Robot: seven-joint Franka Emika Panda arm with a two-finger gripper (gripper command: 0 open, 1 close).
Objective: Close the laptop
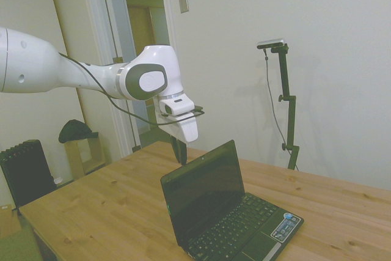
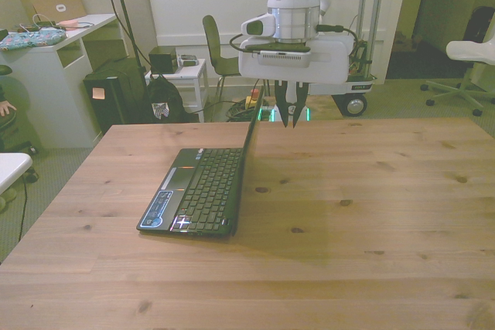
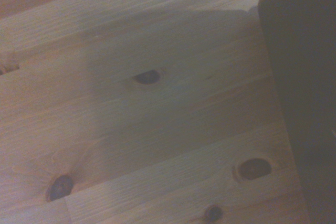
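You have one laptop (image 1: 229, 212) open on the table (image 2: 371, 214); your gripper (image 2: 291, 117), fingers nearly together and holding nothing, hangs behind its lid.

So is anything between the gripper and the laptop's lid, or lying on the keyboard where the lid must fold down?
Nothing visible. The gripper hangs just behind the small black laptop's raised lid, and the keyboard is bare.
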